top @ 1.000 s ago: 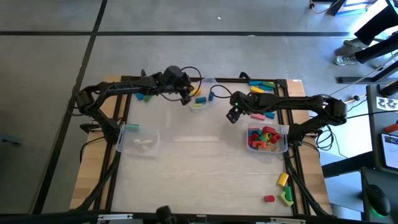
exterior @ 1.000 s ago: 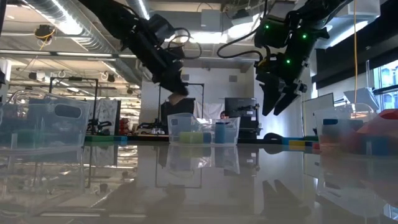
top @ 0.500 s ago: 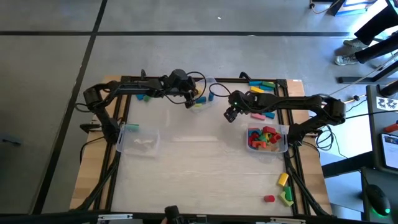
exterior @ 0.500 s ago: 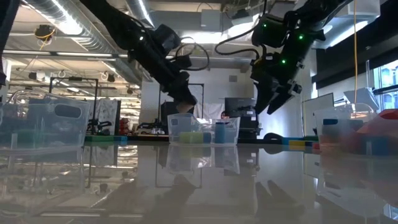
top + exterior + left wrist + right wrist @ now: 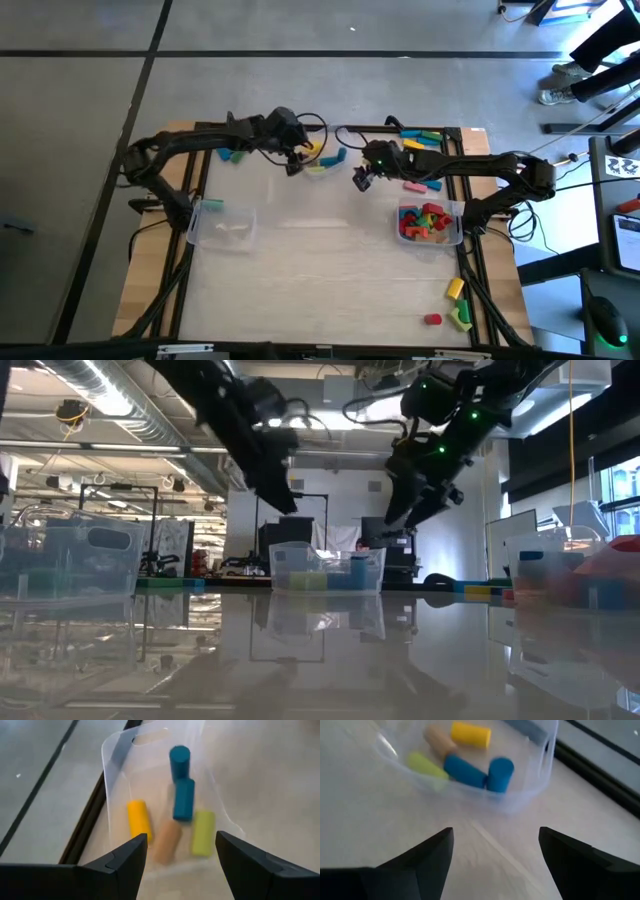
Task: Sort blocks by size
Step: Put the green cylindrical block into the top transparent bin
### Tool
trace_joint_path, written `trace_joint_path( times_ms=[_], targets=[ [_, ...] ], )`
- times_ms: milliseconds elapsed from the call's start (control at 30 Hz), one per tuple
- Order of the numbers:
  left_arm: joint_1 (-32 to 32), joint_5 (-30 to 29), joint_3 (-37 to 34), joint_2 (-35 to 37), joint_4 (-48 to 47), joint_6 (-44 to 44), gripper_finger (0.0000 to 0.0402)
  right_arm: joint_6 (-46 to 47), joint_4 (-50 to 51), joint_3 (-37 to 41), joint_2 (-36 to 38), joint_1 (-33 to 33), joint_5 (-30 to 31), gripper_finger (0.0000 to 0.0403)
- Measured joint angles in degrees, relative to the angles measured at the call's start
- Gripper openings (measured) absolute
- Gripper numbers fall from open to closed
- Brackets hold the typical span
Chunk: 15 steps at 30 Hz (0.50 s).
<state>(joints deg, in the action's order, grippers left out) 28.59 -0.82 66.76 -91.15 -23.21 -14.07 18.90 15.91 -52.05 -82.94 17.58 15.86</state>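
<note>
A small clear bin (image 5: 323,163) stands at the middle of the table's far side. In it lie two blue cylinders (image 5: 183,800), a yellow one (image 5: 139,820), a tan one (image 5: 167,840) and a light green one (image 5: 202,832). My left gripper (image 5: 180,851) hangs open and empty above the bin's left side (image 5: 292,165). My right gripper (image 5: 495,845) is also open and empty. It hangs just right of the bin (image 5: 360,181), slanting down toward it. Neither gripper touches the bin.
A clear bin (image 5: 222,222) at the left has a green block (image 5: 213,205) at its far rim. A bin (image 5: 455,235) of mixed blocks stands at the right. Loose blocks lie far right (image 5: 420,138), far left (image 5: 235,155) and near right (image 5: 456,290).
My left gripper reached over the small bin with a tan cylinder, let it go, then rose and drew back toward the table's left. The tan cylinder now lies in the bin. My right gripper has gone toward the table's left, nearer the bin, and tipped up a little.
</note>
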Motion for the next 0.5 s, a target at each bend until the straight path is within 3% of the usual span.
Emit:
trace_joint_path(
  times_ms=[300, 500],
  targets=[
    [-0.1, -1.1, 0.0, 12.8, -15.2, 2.9, 0.0233, -8.0, -13.0, 0.0, 0.0, -2.3, -4.3, 0.0293],
    [-0.7, -5.0, -0.1, 16.1, -20.7, 6.4, 0.0233, -8.9, -16.4, 0.0, 0.0, -2.6, -6.9, 0.0293]
  ],
)
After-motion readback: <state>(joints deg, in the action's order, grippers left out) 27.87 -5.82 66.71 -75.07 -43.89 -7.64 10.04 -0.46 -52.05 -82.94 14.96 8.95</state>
